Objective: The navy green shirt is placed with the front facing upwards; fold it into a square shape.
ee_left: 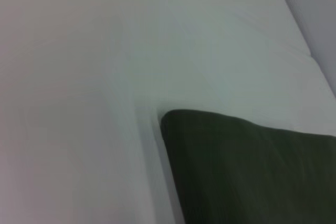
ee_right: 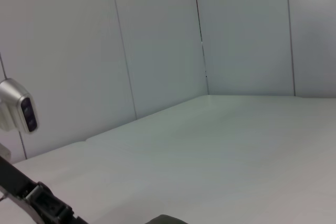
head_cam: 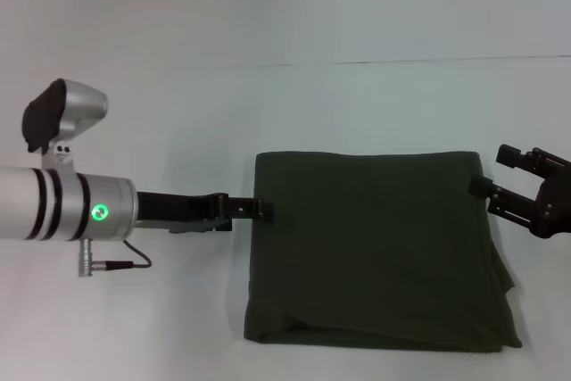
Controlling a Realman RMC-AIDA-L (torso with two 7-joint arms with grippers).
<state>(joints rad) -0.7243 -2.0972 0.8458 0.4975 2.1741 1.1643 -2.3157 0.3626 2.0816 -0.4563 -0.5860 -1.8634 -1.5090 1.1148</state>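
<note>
Head view: 1 navy green shirt (head_cam: 375, 247) lies on the white table (head_cam: 178, 113), folded to a roughly square block with only plain cloth showing. Its near edge shows stacked layers, and cloth bulges unevenly along the edge toward the robot's right. 2 grippers are present. The left gripper (head_cam: 260, 210) lies low at the middle of the shirt's left edge, fingertip at or just touching the fabric; its fingers overlap in this view, so I cannot tell how its jaws stand. The right gripper (head_cam: 500, 178) is at the shirt's far right corner, jaws parted, 1 finger over the corner, the other clear of the cloth; contact cannot be confirmed. Its arm is cut off by the frame edge.

Left wrist view: 1 corner of the shirt (ee_left: 247, 171) on the table (ee_left: 79, 103), the rest cut off. The arm's own fingers are not visible.

Right wrist view: mostly table (ee_right: 220, 150) and wall panels (ee_right: 157, 40). A sliver of shirt (ee_right: 167, 220) shows at the frame edge, and part of the left arm (ee_right: 31, 195) shows farther off.
</note>
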